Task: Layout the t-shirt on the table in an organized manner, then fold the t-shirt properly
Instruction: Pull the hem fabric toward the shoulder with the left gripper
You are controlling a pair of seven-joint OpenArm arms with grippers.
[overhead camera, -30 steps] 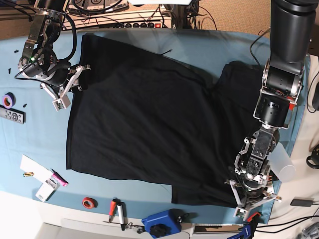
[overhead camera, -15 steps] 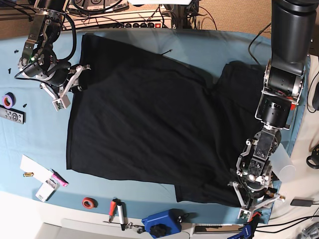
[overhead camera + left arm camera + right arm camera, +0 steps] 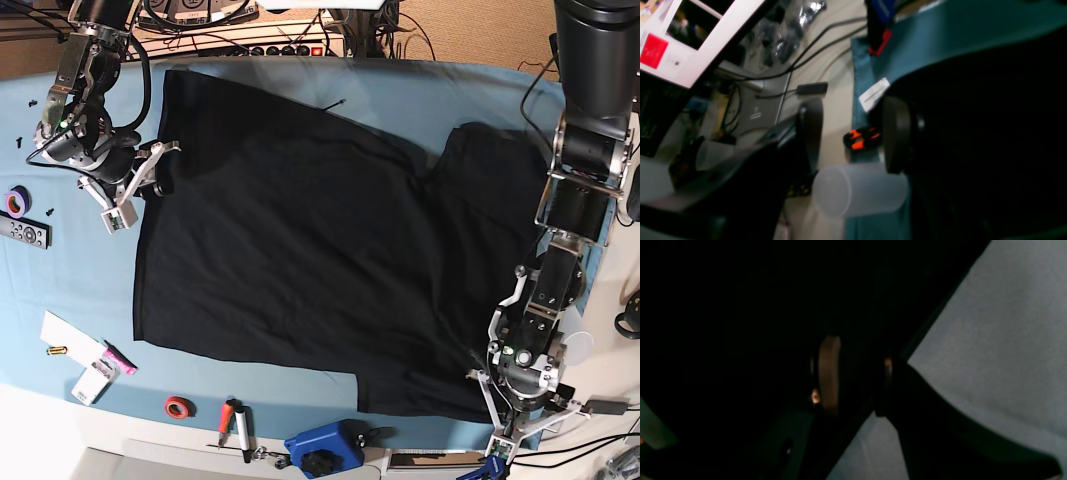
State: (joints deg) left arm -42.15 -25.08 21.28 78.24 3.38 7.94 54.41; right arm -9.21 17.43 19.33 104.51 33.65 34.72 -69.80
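Observation:
The black t-shirt (image 3: 320,230) lies spread across the light blue table (image 3: 420,90), one sleeve toward the back right. My left gripper (image 3: 530,425) hangs open past the shirt's front right corner, at the table's edge. In the left wrist view its fingers (image 3: 810,133) stand apart with nothing between them, the t-shirt (image 3: 990,133) just to their right. My right gripper (image 3: 150,185) is at the shirt's left edge. In the right wrist view the right gripper (image 3: 857,373) has its pads apart, straddling the dark t-shirt (image 3: 740,306) edge over the table (image 3: 1007,340).
A translucent cup (image 3: 860,190) and an orange-black tool (image 3: 862,138) sit by the left gripper. Along the front edge lie a red tape roll (image 3: 178,407), markers (image 3: 235,422) and a blue device (image 3: 322,450). A remote (image 3: 22,232), purple tape (image 3: 17,202) and white cards (image 3: 75,350) are at the left.
My left gripper has opened, let go of the shirt's front right corner and risen. The right gripper has shifted slightly left.

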